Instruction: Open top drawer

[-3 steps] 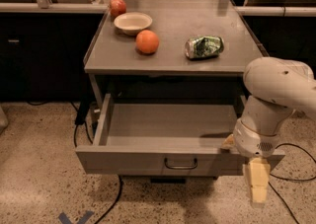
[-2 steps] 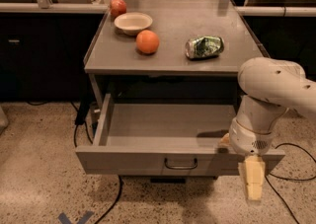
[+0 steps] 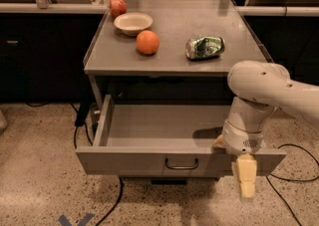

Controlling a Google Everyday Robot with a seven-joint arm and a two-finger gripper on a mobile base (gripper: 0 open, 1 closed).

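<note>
1. Lower right of frame, nearest me: the gripper (image 3: 246, 182) hangs in front of the right end of the top drawer (image 3: 129, 160). It is spread fully open.
2. The top drawer stands pulled well out across the lower centre. Its handle (image 3: 182, 164) is free, left of the gripper.
3. Risk: a careless sideways or inward swing of the arm (image 3: 259, 95) could knock the drawer front and push the drawer back in.
4. Risk: pulling much further might run the drawer off its slides. How much travel is left is not visible.
5. Risk: a jolt to the table (image 3: 174, 65) could roll the orange (image 3: 147, 42) or the crushed can (image 3: 205, 48).
6. Hidden: the arm covers the tray's right near corner and is cut off at the right edge.
7. No lower drawers are visible.
</note>
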